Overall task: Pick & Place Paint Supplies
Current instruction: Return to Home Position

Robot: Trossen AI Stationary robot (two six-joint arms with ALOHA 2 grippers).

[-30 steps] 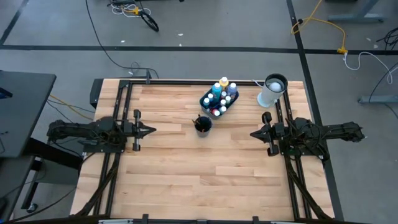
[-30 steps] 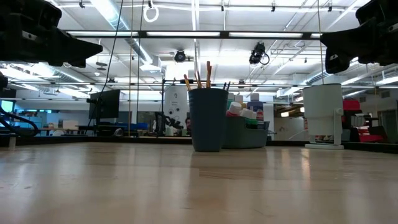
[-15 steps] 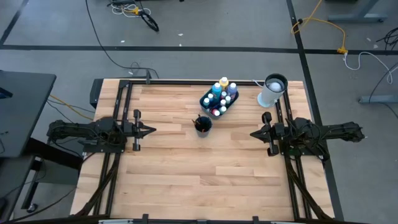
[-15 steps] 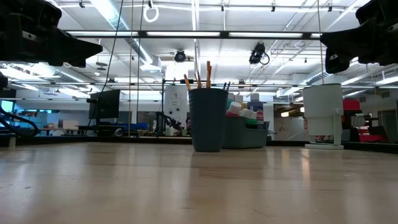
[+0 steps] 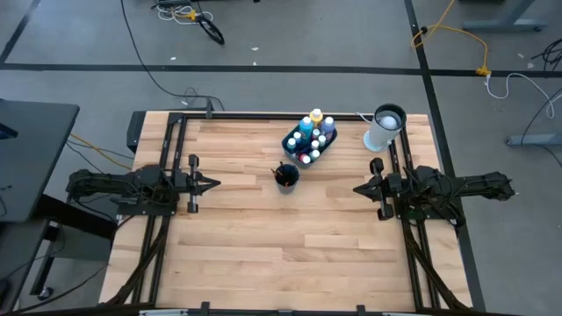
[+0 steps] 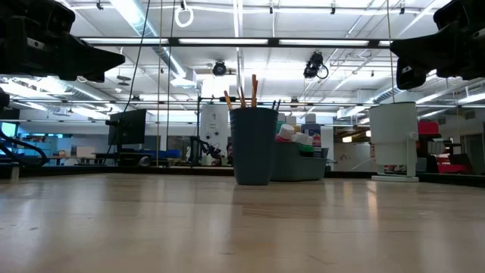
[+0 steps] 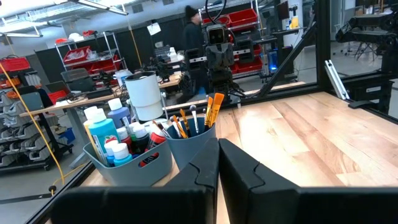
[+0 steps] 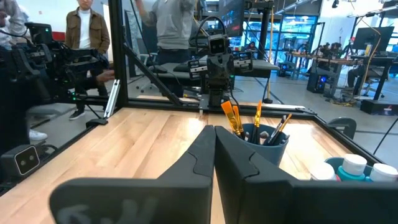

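Both arms sit pulled back at opposite table edges. The left gripper and right gripper are each clenched on nothing, fingers pressed together.

Homing looks all but finished. My advice: keep the fingers closed and the wrists level, with no swing toward the middle.

Between the two grippers, ahead of each, stands one blue cup holding about six brushes (tips overlap, count unsure). Just past it, nearer the right gripper, is one bin with roughly ten paint bottles. One white cylinder stands close beside the right arm.
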